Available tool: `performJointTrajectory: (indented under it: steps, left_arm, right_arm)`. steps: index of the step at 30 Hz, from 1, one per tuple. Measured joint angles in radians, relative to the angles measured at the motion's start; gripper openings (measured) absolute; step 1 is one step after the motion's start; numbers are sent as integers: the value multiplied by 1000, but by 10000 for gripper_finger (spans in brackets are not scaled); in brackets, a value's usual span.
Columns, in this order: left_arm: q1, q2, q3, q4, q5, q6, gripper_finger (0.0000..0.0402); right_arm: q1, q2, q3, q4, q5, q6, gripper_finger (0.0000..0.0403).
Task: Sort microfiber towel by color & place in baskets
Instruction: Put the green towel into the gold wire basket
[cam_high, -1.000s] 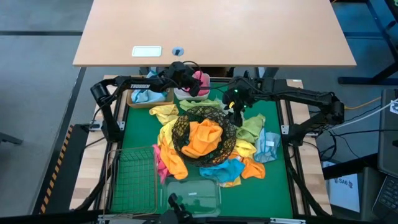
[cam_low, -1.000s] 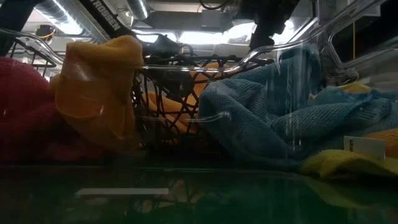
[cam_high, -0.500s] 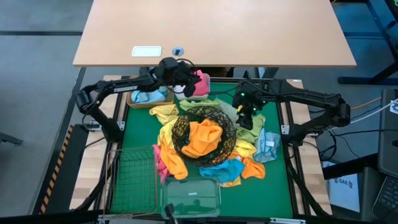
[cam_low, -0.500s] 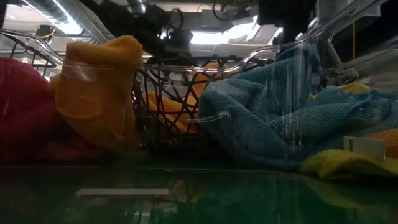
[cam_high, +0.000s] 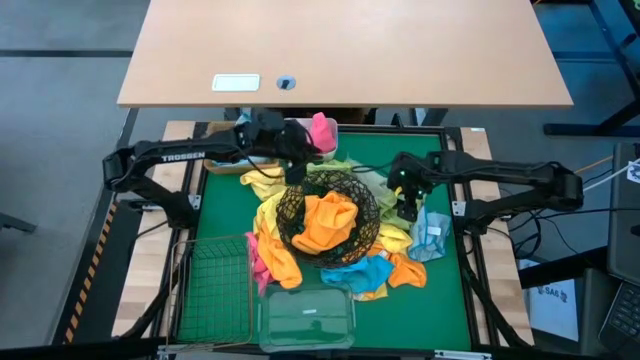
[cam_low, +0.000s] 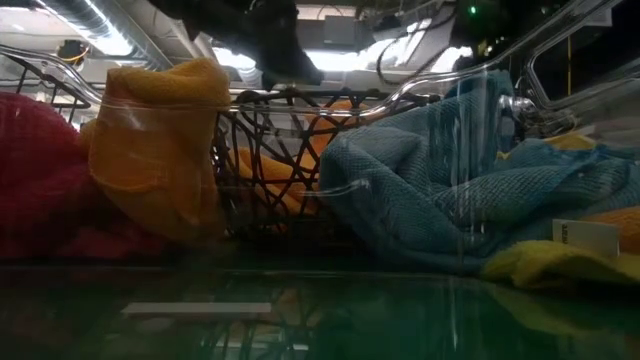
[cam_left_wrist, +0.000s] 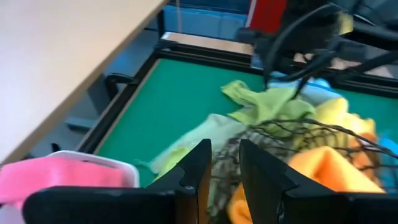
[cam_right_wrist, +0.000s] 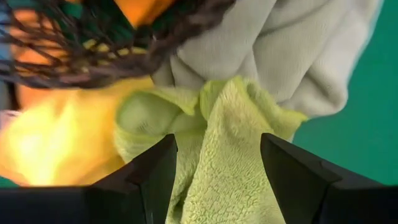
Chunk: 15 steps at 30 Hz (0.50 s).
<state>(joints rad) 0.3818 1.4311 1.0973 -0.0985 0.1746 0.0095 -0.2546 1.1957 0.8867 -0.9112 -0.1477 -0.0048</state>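
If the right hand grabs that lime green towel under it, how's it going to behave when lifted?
The lime green towel lies bunched in soft folds, so it will likely hang limp and drape. Its fluffy pile should grip well rather than slip. It lies against the black wire bowl and other cloths, so it may drag a neighbour. The open right hand hovers over it.

This is a robotics lab or workshop, not a home. The green work mat (cam_high: 440, 180) sits in a black metal frame (cam_high: 462, 250) on a light wooden table top (cam_high: 60, 120). A plain wooden desk (cam_high: 345, 50) stands just behind it. Loose cables (cam_high: 590, 175) trail beside the rig. The low view shows exposed ceiling ducts (cam_low: 95, 25) and strip lighting (cam_low: 330, 30) overhead.
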Motion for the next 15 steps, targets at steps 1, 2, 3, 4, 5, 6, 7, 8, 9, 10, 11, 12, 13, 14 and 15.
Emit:
performJointTrajectory:
  steps: [1, 2, 3, 4, 5, 6, 7, 8, 9, 10, 11, 12, 13, 14, 15]
  left_arm:
    - [-13, 0, 0, 0, 0, 0, 78]
    - [-26, 0, 0, 0, 0, 0, 78]
    - [-39, 0, 0, 0, 0, 0, 78]
    - [-51, 0, 0, 0, 0, -1, 78]
    - [-63, 0, 0, 0, -1, 0, 78]
    - [-74, 0, 0, 0, -1, -1, 78]
    - [-85, 0, 0, 0, 0, -1, 78]
    - [-94, 0, 0, 0, 0, -1, 78]
    - [-103, 0, 0, 0, 0, -2, 78]
    - [-112, 0, 0, 0, -1, -2, 78]
    - [-121, 0, 0, 0, -2, -2, 78]
    - [-129, 0, 0, 0, -6, -2, 78]
    - [-137, 0, 0, 0, -10, -2, 78]
    - [-144, 0, 0, 0, -11, -2, 78]
    - [-150, 0, 0, 0, -10, -2, 78]
  right_arm:
    - [0, 0, -15, 7, 6, 0, 232]
    - [0, 0, -29, 13, 11, 0, 232]
    - [0, 0, -44, 25, 21, 0, 232]
    - [0, 0, -56, 39, 35, 0, 232]
    - [0, 0, -67, 52, 50, 0, 232]
    - [0, 0, -75, 58, 64, 0, 232]
    - [0, 0, -83, 64, 78, 0, 232]
    - [0, 0, -91, 77, 87, 0, 232]
    - [0, 0, -100, 95, 92, -1, 232]
    - [0, 0, -108, 107, 92, -2, 232]
    - [-1, 0, -118, 121, 89, -3, 232]
    - [-1, 0, -126, 136, 88, -3, 232]
    - [-1, 0, -136, 155, 90, -3, 232]
    - [-1, 0, -145, 165, 95, -3, 232]
    - [-1, 0, -152, 172, 95, -3, 232]
